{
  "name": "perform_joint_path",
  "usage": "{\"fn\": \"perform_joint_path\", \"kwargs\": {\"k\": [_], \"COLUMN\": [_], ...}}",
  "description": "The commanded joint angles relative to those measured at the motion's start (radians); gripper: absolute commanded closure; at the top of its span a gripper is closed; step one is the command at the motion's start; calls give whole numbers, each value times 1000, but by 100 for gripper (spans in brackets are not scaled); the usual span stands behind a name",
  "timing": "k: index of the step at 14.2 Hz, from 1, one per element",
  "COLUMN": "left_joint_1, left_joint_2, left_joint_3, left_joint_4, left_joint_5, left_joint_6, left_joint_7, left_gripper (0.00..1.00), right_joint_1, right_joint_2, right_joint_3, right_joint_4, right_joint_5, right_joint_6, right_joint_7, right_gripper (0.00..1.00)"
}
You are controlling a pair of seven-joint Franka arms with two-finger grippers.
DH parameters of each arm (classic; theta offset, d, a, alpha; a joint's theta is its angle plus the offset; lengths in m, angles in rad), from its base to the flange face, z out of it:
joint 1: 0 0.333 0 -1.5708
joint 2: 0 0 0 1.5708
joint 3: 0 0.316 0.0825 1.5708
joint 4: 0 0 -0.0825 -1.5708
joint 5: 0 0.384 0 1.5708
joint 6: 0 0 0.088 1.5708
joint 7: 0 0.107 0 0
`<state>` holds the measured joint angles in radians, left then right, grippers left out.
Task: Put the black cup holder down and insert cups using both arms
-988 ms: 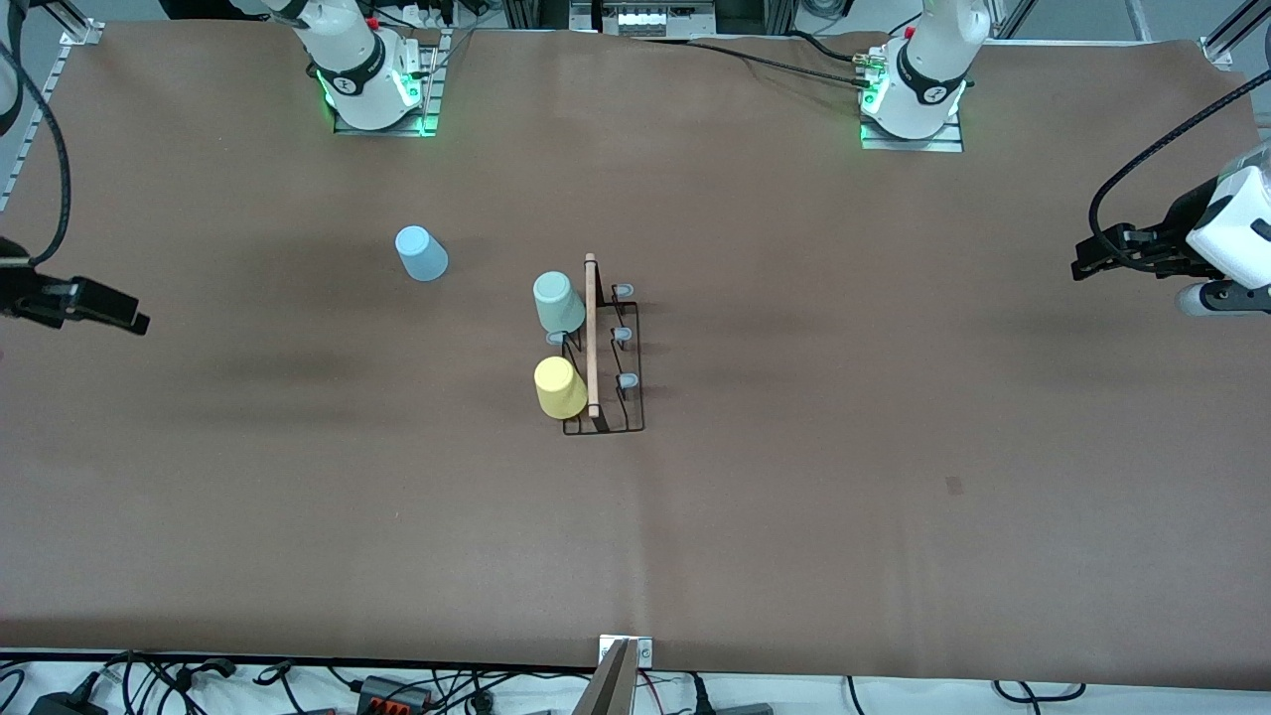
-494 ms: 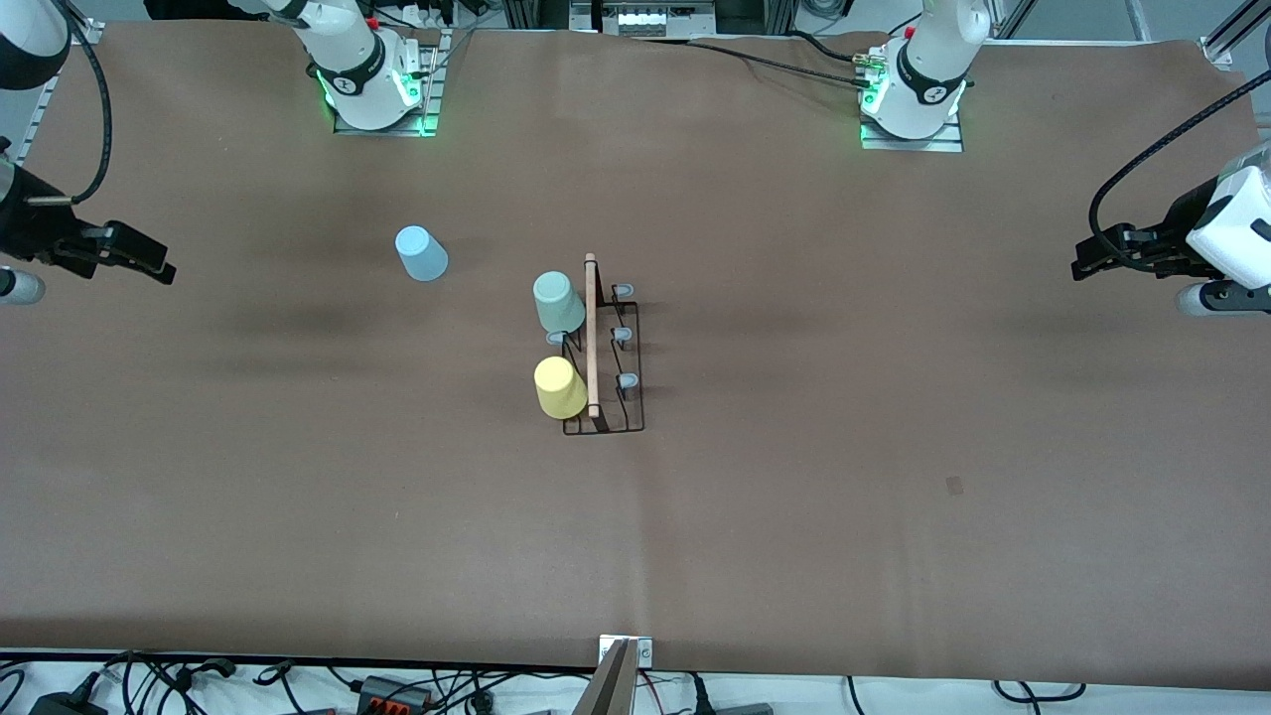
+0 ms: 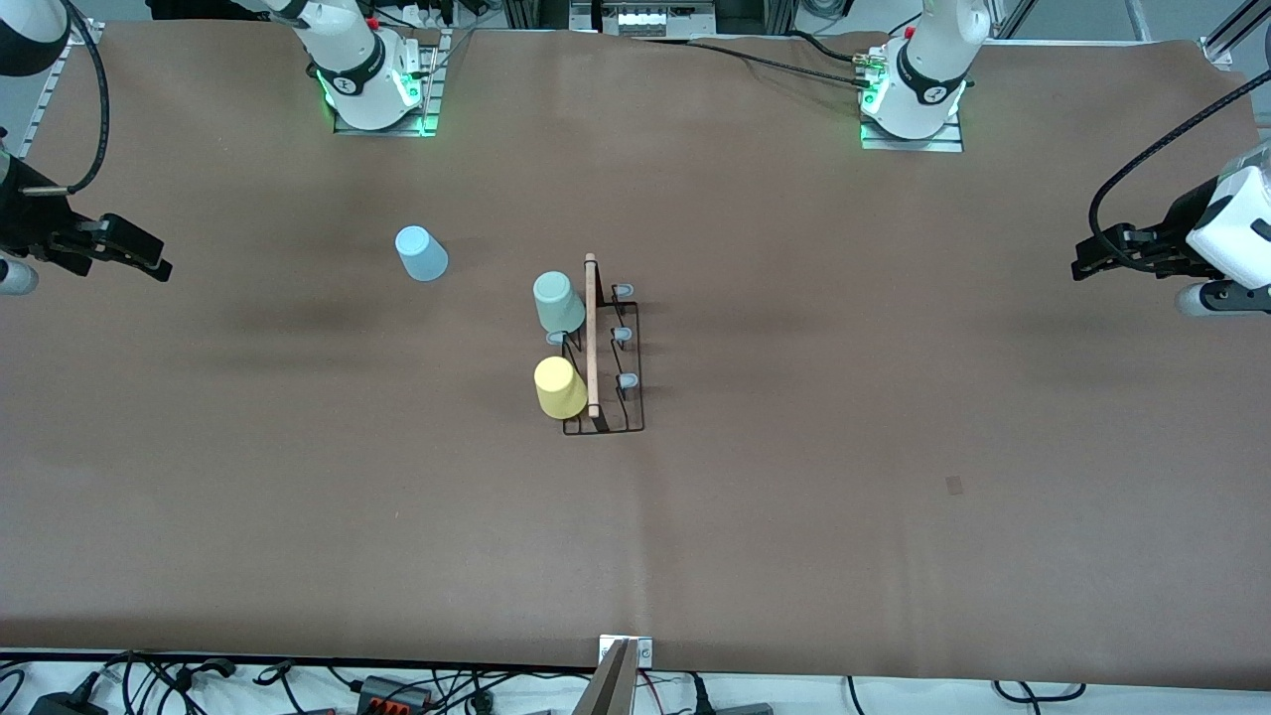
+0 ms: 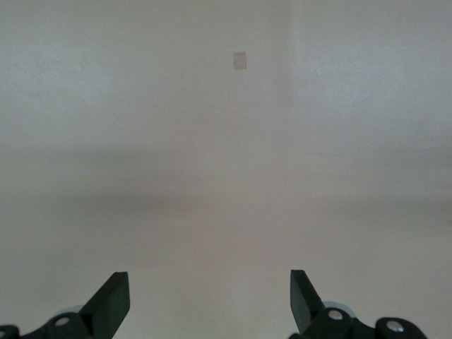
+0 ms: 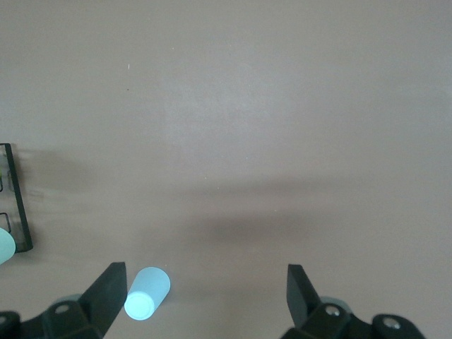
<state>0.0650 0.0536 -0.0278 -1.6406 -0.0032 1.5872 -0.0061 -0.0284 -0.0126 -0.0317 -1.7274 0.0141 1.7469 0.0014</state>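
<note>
The black cup holder stands mid-table, its pale wooden rod on top. The mint green cup and the yellow cup sit upside down on its prongs on the side toward the right arm's end. The light blue cup stands upside down on the table, apart from the holder, toward the right arm's end. My right gripper is open and empty over the table's edge at that end. The right wrist view shows the blue cup. My left gripper waits open and empty over the table's other end.
Three grey-tipped prongs on the holder's side toward the left arm's end are bare. A corner of the holder shows in the right wrist view. A small dark mark is on the brown table cover. Cables lie along the table's near edge.
My right gripper has moved away from the front camera and a little toward the table's middle, then nearly stopped. The left arm, cups and holder have not moved.
</note>
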Motion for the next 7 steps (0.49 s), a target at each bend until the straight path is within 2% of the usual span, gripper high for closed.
{"fn": "perform_joint_path", "kwargs": {"k": [1,7], "left_joint_1": [1,1], "left_joint_2": [-6,-6], "left_joint_3": [2,2], "left_joint_4": [-1,-1], "left_joint_5": [-1,-1], "left_joint_6": [-9,-9], "left_joint_7": [20,20], "left_gripper": [0,0], "right_joint_1": [5,7], "right_joint_2": [-9,-12], "right_joint_3": [9,6], "right_joint_4": [2,2], "right_joint_5": [-11,-16], "right_joint_6": [-13,-37], "right_joint_7": [-23,-29], "right_gripper": [0,0]}}
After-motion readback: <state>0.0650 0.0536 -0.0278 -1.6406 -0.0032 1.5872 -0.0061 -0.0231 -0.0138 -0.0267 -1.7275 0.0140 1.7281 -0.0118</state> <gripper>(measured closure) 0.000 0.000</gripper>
